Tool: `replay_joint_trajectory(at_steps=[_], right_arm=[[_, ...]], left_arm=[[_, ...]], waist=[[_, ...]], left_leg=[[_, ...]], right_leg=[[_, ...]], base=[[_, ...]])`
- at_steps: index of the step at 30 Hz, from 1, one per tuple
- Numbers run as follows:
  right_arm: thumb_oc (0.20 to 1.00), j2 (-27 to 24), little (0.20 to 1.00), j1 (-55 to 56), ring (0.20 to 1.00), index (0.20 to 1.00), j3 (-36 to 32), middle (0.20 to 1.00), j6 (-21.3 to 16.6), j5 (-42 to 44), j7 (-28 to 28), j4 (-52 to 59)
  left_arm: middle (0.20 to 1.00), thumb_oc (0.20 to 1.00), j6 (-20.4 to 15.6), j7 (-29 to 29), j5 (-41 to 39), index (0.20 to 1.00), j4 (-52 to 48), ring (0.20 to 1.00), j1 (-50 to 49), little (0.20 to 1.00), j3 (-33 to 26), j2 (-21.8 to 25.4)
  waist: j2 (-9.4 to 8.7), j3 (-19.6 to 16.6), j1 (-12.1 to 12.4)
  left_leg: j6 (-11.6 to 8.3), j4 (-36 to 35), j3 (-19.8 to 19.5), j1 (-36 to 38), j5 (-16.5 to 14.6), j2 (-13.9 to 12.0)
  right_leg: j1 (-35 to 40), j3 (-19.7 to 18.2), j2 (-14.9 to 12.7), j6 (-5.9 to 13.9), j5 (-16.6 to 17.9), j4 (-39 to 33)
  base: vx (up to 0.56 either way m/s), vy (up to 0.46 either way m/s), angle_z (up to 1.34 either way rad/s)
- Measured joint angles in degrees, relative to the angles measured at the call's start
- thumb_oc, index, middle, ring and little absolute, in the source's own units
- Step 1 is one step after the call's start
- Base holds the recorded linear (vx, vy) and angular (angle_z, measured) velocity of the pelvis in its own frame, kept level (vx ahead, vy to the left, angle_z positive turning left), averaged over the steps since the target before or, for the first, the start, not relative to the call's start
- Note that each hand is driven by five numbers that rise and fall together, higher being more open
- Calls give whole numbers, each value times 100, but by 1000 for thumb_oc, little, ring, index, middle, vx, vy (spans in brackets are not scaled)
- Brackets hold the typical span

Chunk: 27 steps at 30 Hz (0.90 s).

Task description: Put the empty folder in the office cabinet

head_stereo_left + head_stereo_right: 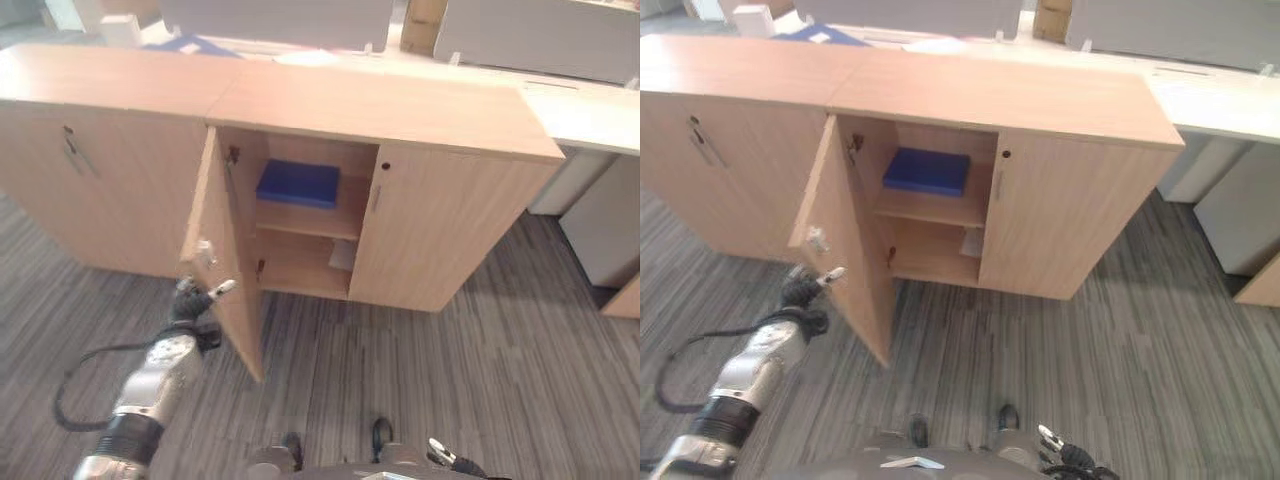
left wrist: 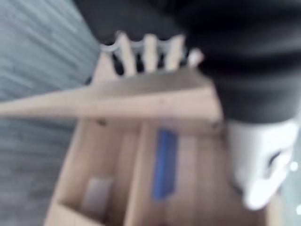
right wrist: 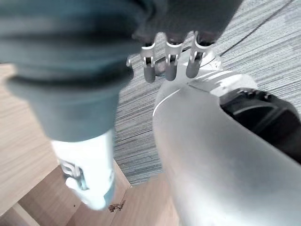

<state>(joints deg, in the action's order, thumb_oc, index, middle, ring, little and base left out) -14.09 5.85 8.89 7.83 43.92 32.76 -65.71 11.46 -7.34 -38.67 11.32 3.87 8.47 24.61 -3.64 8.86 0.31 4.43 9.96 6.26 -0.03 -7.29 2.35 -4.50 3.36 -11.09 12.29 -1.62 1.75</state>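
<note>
The blue folder lies flat on the upper shelf inside the office cabinet, towards the left side of the open compartment, with its long edge facing outward. In the left wrist view it shows as a blue strip on that same shelf. On the lower shelf, at the right and partly hidden behind the closed door, lies a pale grey sheet or thin object; what it is cannot be told.

The cabinet's left door stands swung open, its edge pointing out over the grey striped carpet, and its right door is closed. A second light wood cabinet adjoins on the left with its doors shut.

The left hand is at the outer face of the open door, just below a small metal catch on its inner face, with one finger reaching towards the door edge. In the left wrist view its fingers stretch out fairly straight over the top edge of the door, holding nothing.

The right hand hangs low beside the robot, well apart from the cabinet; in the right wrist view its fingers are loosely bent and empty over the carpet.

Behind the cabinets runs a white table with grey panels along it.
</note>
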Motion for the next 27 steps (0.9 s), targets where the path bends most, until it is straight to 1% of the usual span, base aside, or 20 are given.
replay_joint_trajectory(at_steps=[1, 2, 3, 4, 5, 6, 7, 9, 10, 12, 13, 14, 15, 16, 19, 21, 23, 24, 26, 27], right_arm=[[1000, -3, 1000, -13, 1000, 1000, -20, 1000, -8, 2, -49, 22], [1000, -35, 1000, -18, 1000, 1000, -21, 1000, 5, 2, -39, 31], [1000, -36, 1000, -24, 1000, 1000, -9, 1000, 32, 0, -36, 31], [1000, 16, 1000, -29, 1000, 1000, -8, 1000, 72, -1, -44, 32], [1000, 122, 1000, 15, 1000, 1000, 88, 1000, 79, 3, -83, 42], [1000, 209, 1000, 20, 1000, 1000, 234, 1000, 84, 1, -115, 36], [1000, 261, 1000, -4, 1000, 1000, 261, 1000, 92, 3, -185, 25], [1000, 259, 1000, -11, 1000, 1000, 285, 1000, 73, 8, -204, 41], [1000, 261, 1000, -49, 1000, 1000, 283, 1000, 73, 11, -204, 50], [1000, 244, 1000, -68, 1000, 1000, 351, 1000, 73, 13, -215, 98], [1000, 237, 1000, -66, 1000, 1000, 378, 1000, 74, 12, -230, 97], [1000, 222, 1000, -68, 1000, 1000, 402, 1000, 82, 12, -243, 96], [1000, 185, 1000, -65, 1000, 1000, 431, 1000, 91, 12, -250, 96], [1000, 163, 1000, -64, 1000, 1000, 450, 1000, 103, 12, -254, 92], [1000, 94, 1000, -118, 1000, 1000, 450, 1000, 111, 12, -276, 63], [1000, 83, 1000, -123, 1000, 1000, 446, 1000, 103, 10, -276, 38], [1000, 80, 1000, -125, 1000, 1000, 441, 1000, 100, 6, -276, 27], [1000, 80, 1000, -125, 1000, 1000, 441, 1000, 100, 6, -276, 27], [1000, 85, 1000, -102, 1000, 1000, 441, 1000, 89, 5, -276, 26], [1000, 94, 1000, -89, 1000, 1000, 438, 1000, 87, 3, -275, 17]], left_arm=[[1000, 1000, 20, 42, -119, 1000, -29, 1000, 14, 1000, 74, -178], [1000, 1000, 18, 44, -149, 1000, -62, 1000, 37, 1000, 114, -296], [1000, 1000, -12, 67, -175, 1000, -84, 1000, 123, 1000, 364, -363], [1000, 1000, -55, 73, -233, 1000, -108, 1000, 197, 1000, 628, -314], [1000, 1000, -62, 137, -346, 1000, -197, 1000, 226, 1000, 949, -277], [1000, 1000, -75, 169, -365, 1000, -237, 1000, 229, 1000, 1109, -193], [1000, 1000, -87, 171, -363, 1000, -137, 1000, 214, 1000, 1262, -289], [1000, 1000, -101, 162, -372, 1000, -237, 1000, 200, 1000, 1739, -434], [1000, 1000, -113, 175, -383, 1000, -242, 1000, 194, 1000, 1875, -548], [1000, 1000, -115, 119, -394, 1000, -224, 1000, 145, 1000, 2016, -716], [1000, 1000, -116, 69, -399, 1000, -222, 1000, 121, 1000, 2057, -735], [1000, 1000, -150, -20, -449, 1000, -183, 1000, 97, 1000, 2053, -737], [1000, 1000, -220, -166, -586, 1000, 76, 1000, 77, 1000, 2029, -738], [1000, 1000, -232, -266, -614, 1000, 292, 1000, 51, 1000, 1980, -738], [1000, 1000, -342, -413, -771, 1000, 1398, 1000, -211, 1000, 1471, -757], [1000, 1000, -336, -534, -779, 1000, 1794, 1000, -465, 1000, 1135, -705], [1000, 1000, -454, -463, -762, 1000, 2374, 1000, -707, 1000, 849, -683], [1000, 1000, -454, -463, -762, 1000, 2374, 1000, -707, 1000, 849, -683], [1000, 1000, -502, -450, -737, 1000, 3061, 1000, -901, 1000, 563, -696], [1000, 1000, -548, -393, -693, 1000, 3307, 1000, -1062, 1000, 446, -706]], waist=[[116, -30, -28], [182, -33, -73], [190, -49, -106], [80, -70, -159], [-149, -133, -164], [-393, -175, -138], [-430, -160, -160], [-391, -159, -248], [-376, -160, -334], [-343, -170, -453], [-308, -167, -468], [-279, -156, -467], [-223, -163, -463], [-184, -162, -463], [-61, -174, -466], [-49, -167, -450], [-47, -166, -416], [-47, -166, -416], [-76, -176, -425], [-75, -178, -365]], left_leg=[[70, -277, 53, 78, 44, -102], [86, -560, 58, 157, 67, -159], [66, -869, 54, 257, 78, -216], [6, -1069, 5, 352, 118, -201], [-55, -1146, -10, 330, 391, -85], [-143, -1203, 45, 353, 697, 21], [-180, -1196, 50, 407, 723, 22], [-216, -1321, 47, 474, 728, -63], [-297, -1366, 48, 484, 788, -111], [-394, -1466, 54, 564, 879, -160], [-399, -1495, 68, 605, 888, -200], [-422, -1496, 90, 648, 871, -233], [-454, -1496, 103, 691, 879, -280], [-476, -1496, 107, 714, 865, -302], [-496, -1498, 120, 744, 846, -325], [-493, -1500, 113, 741, 844, -312], [-473, -1502, 85, 764, 820, -292], [-473, -1502, 85, 764, 820, -292], [-461, -1503, 93, 834, 783, -275], [-461, -1503, 85, 839, 729, -271]], right_leg=[[-42, 8, 76, -165, 164, 60], [-58, 51, 118, -163, 234, 171], [-90, 67, 148, -163, 232, 361], [-45, 60, 151, -146, 245, 400], [142, -36, 33, -83, 164, 152], [346, -105, -50, -103, 138, -68], [457, -140, -70, -220, 364, -247], [471, -96, 18, -213, 297, -295], [471, -97, 78, -215, 299, -303], [512, -89, 135, -310, 556, -364], [580, -87, 182, -335, 633, -429], [638, -89, 217, -351, 655, -497], [709, -86, 290, -397, 689, -560], [747, -85, 294, -432, 717, -588], [774, -89, 331, -470, 745, -598], [775, -76, 318, -471, 746, -595], [818, -55, 291, -471, 746, -592], [818, -55, 291, -471, 746, -592], [877, -50, 275, -472, 741, -604], [873, -46, 243, -481, 718, -609]], base=[[7, -20, -40], [7, -26, -5], [4, -31, 7], [3, -31, 2], [2, -33, -15], [2, -34, -26], [3, -30, -23], [1, -41, -12], [1, -47, -14], [6, -31, -15], [9, -24, -14], [9, -16, -12], [10, 2, -9], [6, 15, -5], [-1, 14, -3], [-1, 8, 3], [-1, 14, 8], [7, 9, 6], [0, 0, 0], [0, 0, 0]])
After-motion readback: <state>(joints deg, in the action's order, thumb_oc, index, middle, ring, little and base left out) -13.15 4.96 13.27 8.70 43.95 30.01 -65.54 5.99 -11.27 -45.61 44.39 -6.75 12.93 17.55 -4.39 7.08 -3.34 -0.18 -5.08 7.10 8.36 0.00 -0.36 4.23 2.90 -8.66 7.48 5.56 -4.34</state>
